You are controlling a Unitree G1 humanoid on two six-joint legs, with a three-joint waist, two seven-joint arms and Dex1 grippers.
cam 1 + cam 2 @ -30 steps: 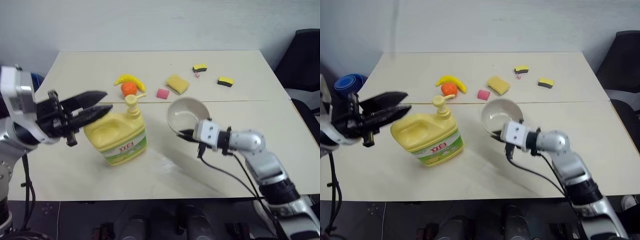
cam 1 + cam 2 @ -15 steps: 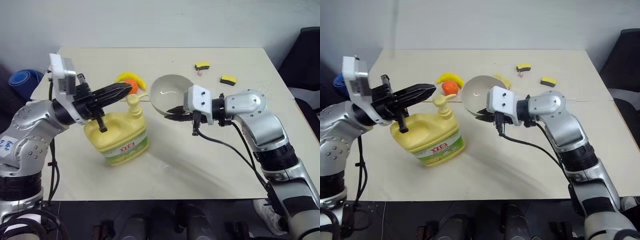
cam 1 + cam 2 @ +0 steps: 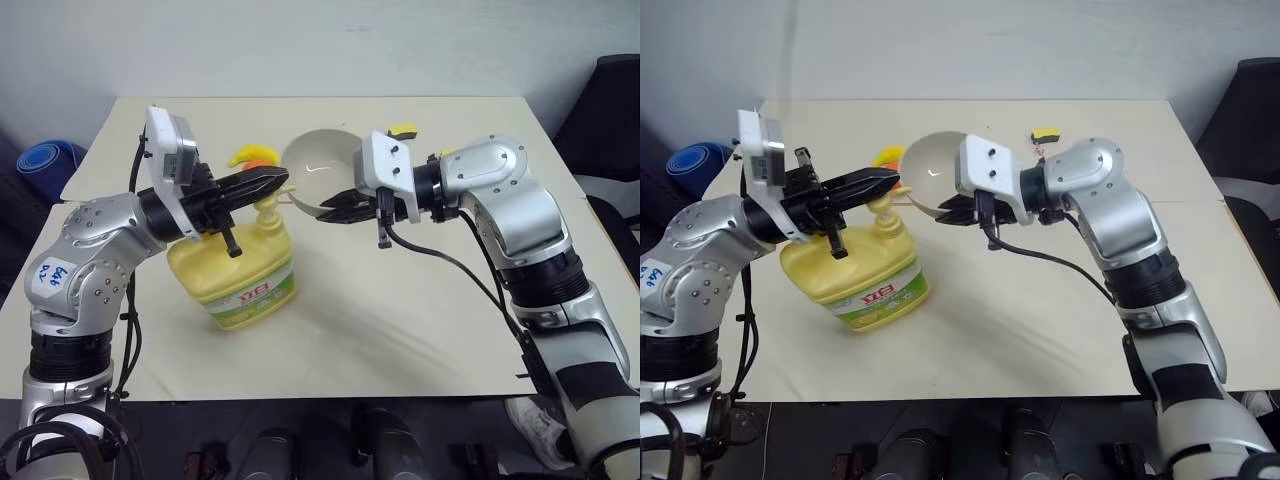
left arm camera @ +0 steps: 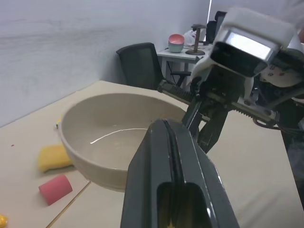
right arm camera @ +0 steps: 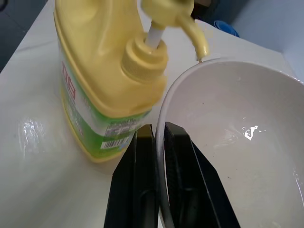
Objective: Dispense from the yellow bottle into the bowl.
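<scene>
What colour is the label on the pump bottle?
Green and white with red lettering, on the yellow bottle; clearest in the left eye view.

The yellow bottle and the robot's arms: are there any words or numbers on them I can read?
Red lettering on the green-and-white label of the squat yellow plastic pump bottle: too blurred to read.
Small print on that label, right wrist view: too small.
Handwriting on the round white sticker, left arm: unreadable.

A yellow sponge (image 4: 53, 157) lies beside a pink block (image 4: 55, 188) on the table (image 3: 400, 330).
</scene>
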